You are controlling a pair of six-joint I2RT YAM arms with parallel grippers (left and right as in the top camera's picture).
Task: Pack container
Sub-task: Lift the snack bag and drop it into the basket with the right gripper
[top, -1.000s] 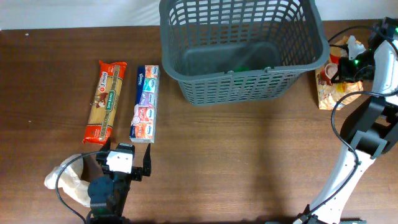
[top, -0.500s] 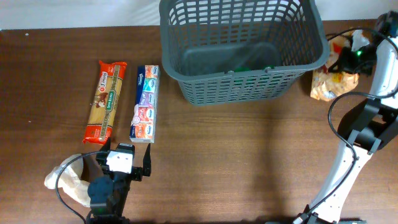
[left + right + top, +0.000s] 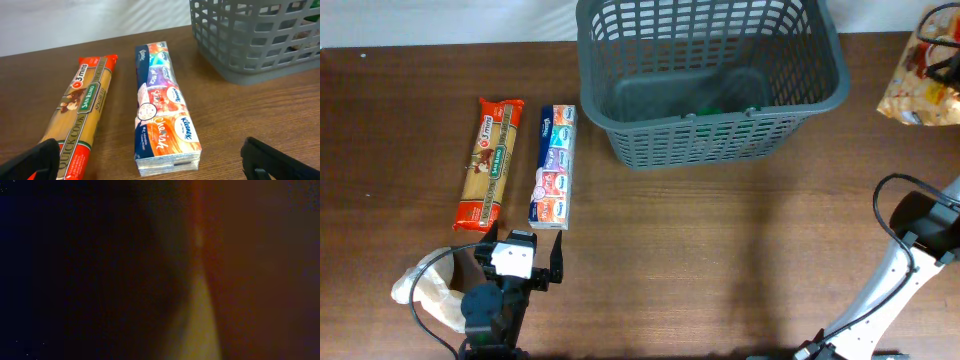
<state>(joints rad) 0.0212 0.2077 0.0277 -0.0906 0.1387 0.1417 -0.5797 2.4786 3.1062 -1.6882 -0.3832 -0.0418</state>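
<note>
Two grippers were examined. The right gripper, at the far right corner of the tabletop and partly out of the overhead view, was closed, evidently on a yellow snack bag seen right against it. Its wrist camera was blocked by something close and showed nothing more. The left gripper stood fully open and empty near the front left corner. It faced a tissue pack and a pasta packet lying side by side, slightly apart, toward the left edge. A pale crumpled bag lay beside the left arm. The container sat at the far edge, right of the middle, close beside the tissue pack. Something green showed dimly on its floor; what it was could not be told. Judgement: packing was at an early stage, with the snack bag held but outside the container, and both packs unpacked on the tabletop.
</note>
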